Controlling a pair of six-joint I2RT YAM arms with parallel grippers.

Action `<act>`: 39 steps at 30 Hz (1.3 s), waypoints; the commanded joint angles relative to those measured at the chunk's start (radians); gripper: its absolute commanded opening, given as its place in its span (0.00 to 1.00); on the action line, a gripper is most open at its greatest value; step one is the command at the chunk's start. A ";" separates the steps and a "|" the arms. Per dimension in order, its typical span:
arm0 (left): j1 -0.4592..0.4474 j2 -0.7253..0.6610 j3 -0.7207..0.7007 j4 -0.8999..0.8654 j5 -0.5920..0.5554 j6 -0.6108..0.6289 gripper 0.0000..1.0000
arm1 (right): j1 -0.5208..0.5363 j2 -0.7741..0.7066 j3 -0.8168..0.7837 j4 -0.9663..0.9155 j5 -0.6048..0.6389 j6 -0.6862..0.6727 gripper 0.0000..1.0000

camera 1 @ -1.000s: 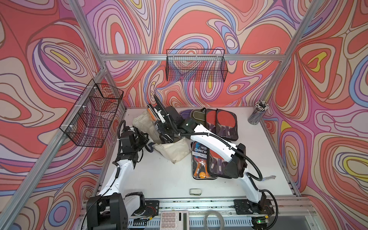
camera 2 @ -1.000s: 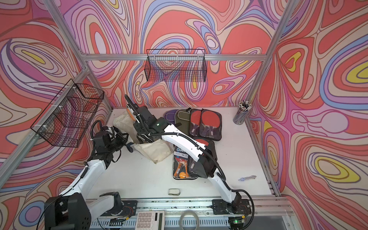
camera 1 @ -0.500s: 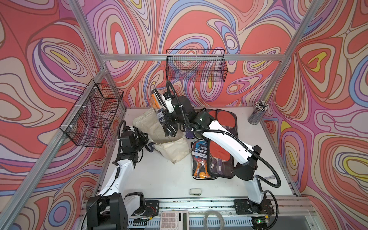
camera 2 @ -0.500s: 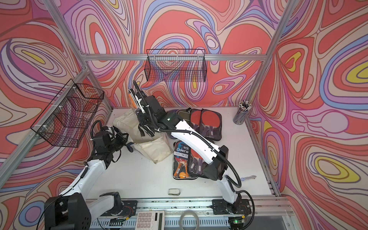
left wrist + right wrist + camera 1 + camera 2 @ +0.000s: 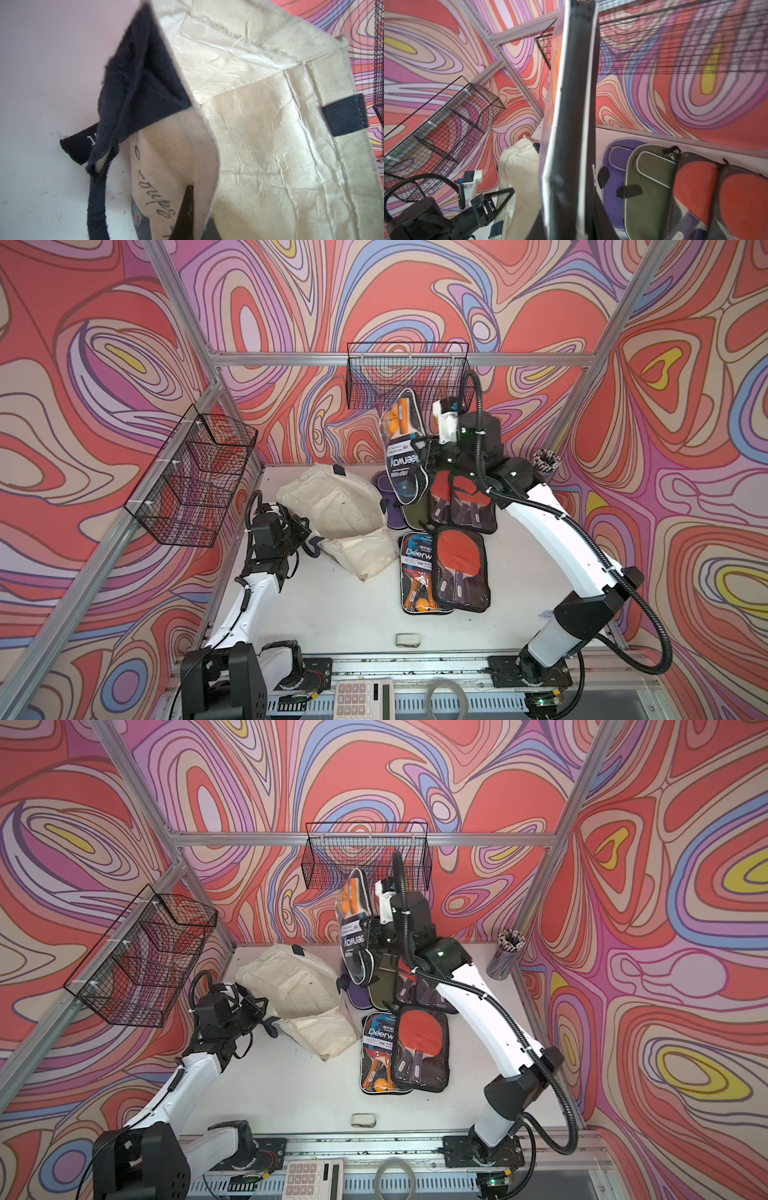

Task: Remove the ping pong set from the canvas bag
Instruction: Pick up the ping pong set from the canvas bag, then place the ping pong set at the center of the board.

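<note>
Cream canvas bag (image 5: 336,506), navy handle (image 5: 133,87), black-blue ping pong set (image 5: 405,460)

A wire basket (image 5: 409,377) hangs on the back wall.

Fingertips of right end effector (image 5: 420,444) hidden behind ping pong set (image 5: 402,448), canvas bag (image 5: 270,155) print cut off

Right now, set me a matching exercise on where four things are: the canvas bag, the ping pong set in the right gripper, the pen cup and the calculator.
Things:
1. canvas bag
2. gripped ping pong set
3. pen cup
4. calculator

Places:
A. near edge, past the arm bases
B. in the air, held by the right gripper
C. slumped on the table
D. standing in the far right corner

Pairs: 1-C, 2-B, 3-D, 4-A.
</note>
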 commanded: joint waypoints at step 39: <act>0.025 -0.011 0.012 -0.034 -0.008 0.012 0.00 | -0.673 -0.638 -1.128 0.151 -0.587 0.140 0.00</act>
